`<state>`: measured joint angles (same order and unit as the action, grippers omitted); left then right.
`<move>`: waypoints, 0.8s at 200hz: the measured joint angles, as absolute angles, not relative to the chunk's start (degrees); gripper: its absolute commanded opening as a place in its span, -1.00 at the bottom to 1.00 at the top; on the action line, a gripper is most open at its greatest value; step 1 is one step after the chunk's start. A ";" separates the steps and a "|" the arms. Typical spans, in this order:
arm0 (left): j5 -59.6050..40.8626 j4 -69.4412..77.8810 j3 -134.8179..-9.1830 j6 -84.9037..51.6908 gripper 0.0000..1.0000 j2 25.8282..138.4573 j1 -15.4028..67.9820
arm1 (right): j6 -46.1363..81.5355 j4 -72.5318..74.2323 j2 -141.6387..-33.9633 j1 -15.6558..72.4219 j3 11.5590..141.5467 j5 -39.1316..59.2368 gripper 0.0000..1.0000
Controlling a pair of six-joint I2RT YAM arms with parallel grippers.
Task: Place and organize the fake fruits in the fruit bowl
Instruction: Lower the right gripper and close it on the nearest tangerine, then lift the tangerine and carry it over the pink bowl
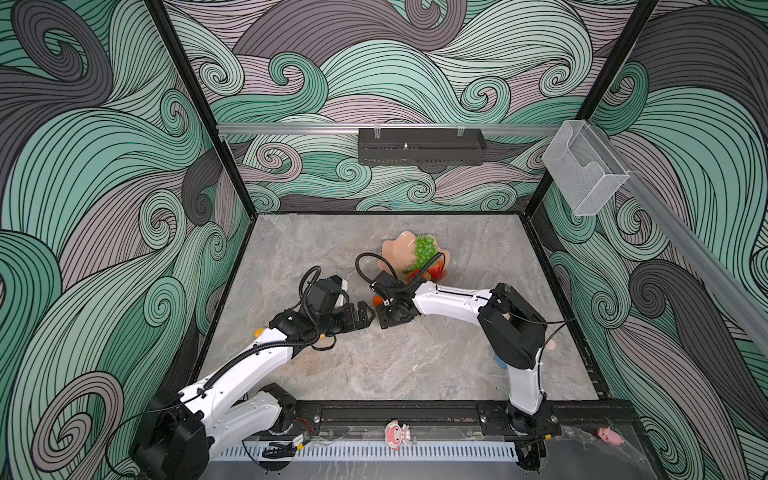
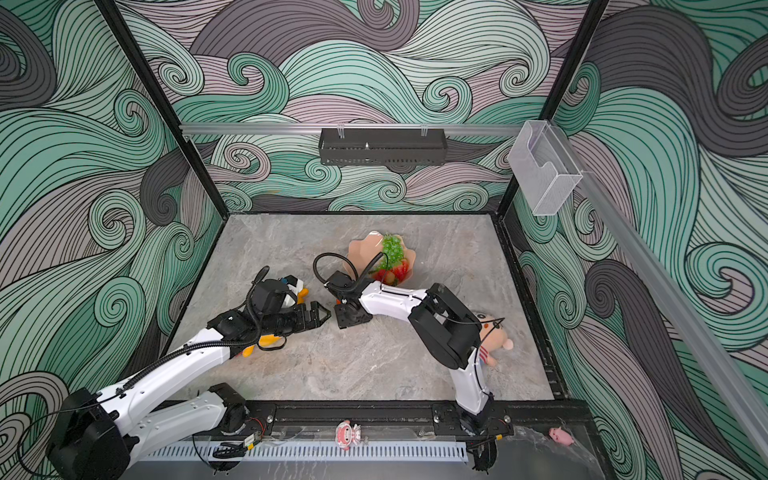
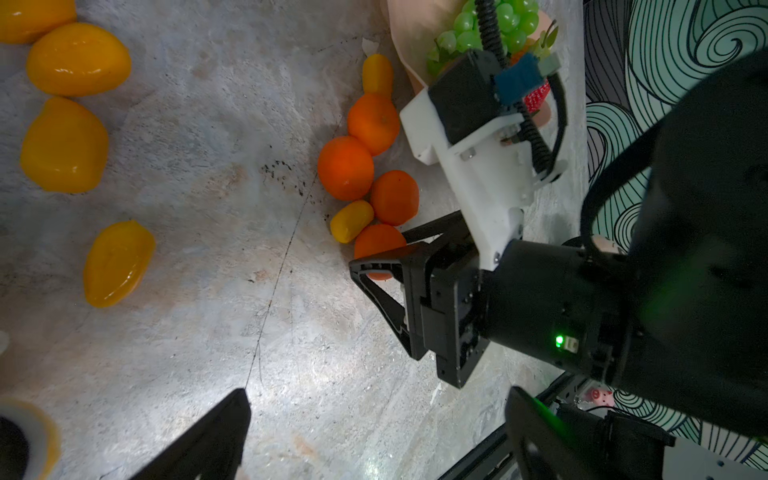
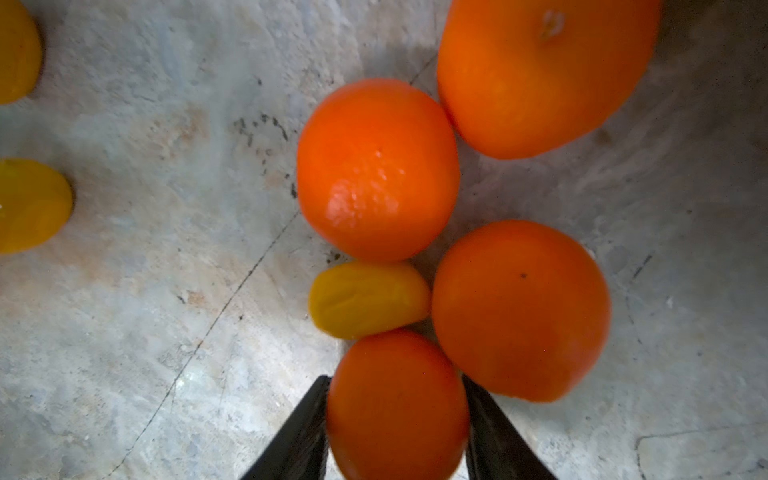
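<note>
Tangerines [image 4: 378,170] four. Small kumquats [image 3: 351,221] two. Bigger yellow fruits [image 3: 64,145] four. Grape bunch [image 1: 424,249] one. Bowl [image 1: 395,251] one. Strawberries [image 2: 401,269]: count unclear, half hidden.

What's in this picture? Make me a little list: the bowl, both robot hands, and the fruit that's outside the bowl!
bowl: fruit bowl holds grape bunch and strawberries
right gripper: closed on tangerine
left gripper: open, empty
outside bowl: three other tangerines, with a kumquat tucked among them
</note>
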<state>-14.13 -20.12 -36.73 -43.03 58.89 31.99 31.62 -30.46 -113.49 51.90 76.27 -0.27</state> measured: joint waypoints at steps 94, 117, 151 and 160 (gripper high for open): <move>-14.17 -21.34 -36.73 -42.41 0.97 57.60 31.99 | 31.97 -29.50 -108.09 52.12 69.54 -0.25 -0.26; -14.44 -21.41 -36.73 -42.37 0.97 57.65 31.99 | 32.12 -29.43 -103.85 52.16 66.35 -0.27 -0.30; -14.98 -21.41 -36.84 -42.22 0.97 58.50 31.99 | 32.47 -29.43 -98.21 52.16 64.01 -0.97 -0.32; -15.11 -21.39 -37.06 -42.22 0.97 58.83 31.99 | 32.58 -29.54 -97.08 52.16 63.88 -1.21 -0.32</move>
